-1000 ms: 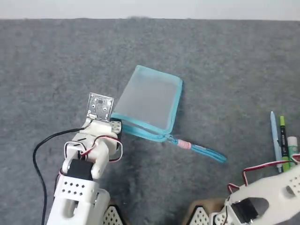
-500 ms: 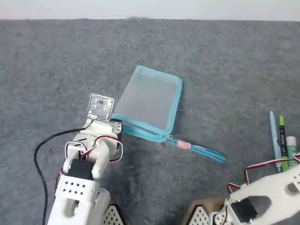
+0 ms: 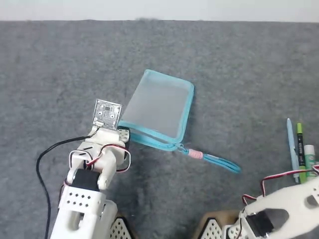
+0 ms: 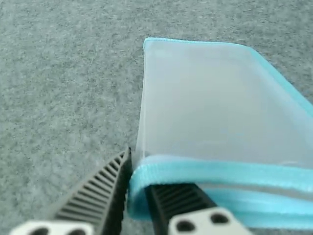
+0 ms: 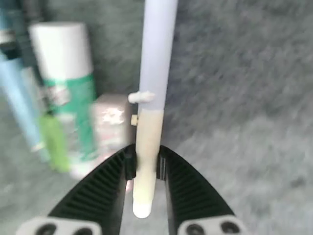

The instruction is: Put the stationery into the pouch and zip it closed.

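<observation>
A translucent pouch [image 3: 158,107] with teal edging lies mid-table, its zipper strap [image 3: 219,162] trailing to the right. My left gripper [image 3: 124,134] is at the pouch's near left corner. In the left wrist view this gripper [image 4: 137,164] is shut on the pouch's teal zipper edge [image 4: 205,172]. My right gripper [image 5: 145,157] is shut on a pale pen [image 5: 157,54], still lying on the mat. Beside it lie a green-and-white glue stick [image 5: 68,83], a blue pen [image 5: 19,107], a green pen [image 5: 53,144] and a small pale block [image 5: 110,122].
A grey mat [image 3: 239,74] covers the table. A blue pen [image 3: 293,149], a green pen [image 3: 301,152] and the glue stick [image 3: 312,159] lie at its right edge. The right arm's body [image 3: 279,214] sits at the bottom right, and a black cable [image 3: 42,164] loops left of the left arm.
The right arm's body has shifted slightly to the right and down. The left arm and the pouch have not moved.
</observation>
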You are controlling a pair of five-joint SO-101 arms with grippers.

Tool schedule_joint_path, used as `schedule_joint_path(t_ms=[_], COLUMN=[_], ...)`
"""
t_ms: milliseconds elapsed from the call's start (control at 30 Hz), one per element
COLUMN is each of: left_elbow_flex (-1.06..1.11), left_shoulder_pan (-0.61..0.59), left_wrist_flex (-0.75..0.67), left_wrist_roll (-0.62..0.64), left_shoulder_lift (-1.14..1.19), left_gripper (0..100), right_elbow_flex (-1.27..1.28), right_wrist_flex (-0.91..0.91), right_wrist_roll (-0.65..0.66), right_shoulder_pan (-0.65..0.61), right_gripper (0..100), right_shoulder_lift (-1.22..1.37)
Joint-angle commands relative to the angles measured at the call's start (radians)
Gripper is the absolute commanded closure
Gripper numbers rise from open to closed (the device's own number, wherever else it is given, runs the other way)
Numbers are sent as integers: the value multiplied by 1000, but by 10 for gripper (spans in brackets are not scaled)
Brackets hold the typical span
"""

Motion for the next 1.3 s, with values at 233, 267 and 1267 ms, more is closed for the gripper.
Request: schedule_joint_path(t_ms=[233, 267, 1267], left_elbow_flex=[-15, -15, -74], left_shoulder_pan=[-8, -8, -55], left_wrist_flex=[-34, -34, -89], left_wrist_roll=[15, 15, 75], left_shoulder_lift=[-25, -25, -15], left_gripper=[987, 987, 987], right_elbow_flex=[-51, -40, 1076], right_wrist_flex=[191, 191, 189], right_wrist_roll=[-137, -157, -600], right_shoulder_pan=[-183, -206, -1778], right_gripper=[991, 991, 992], right_shoulder_lift=[-532, -573, -1399])
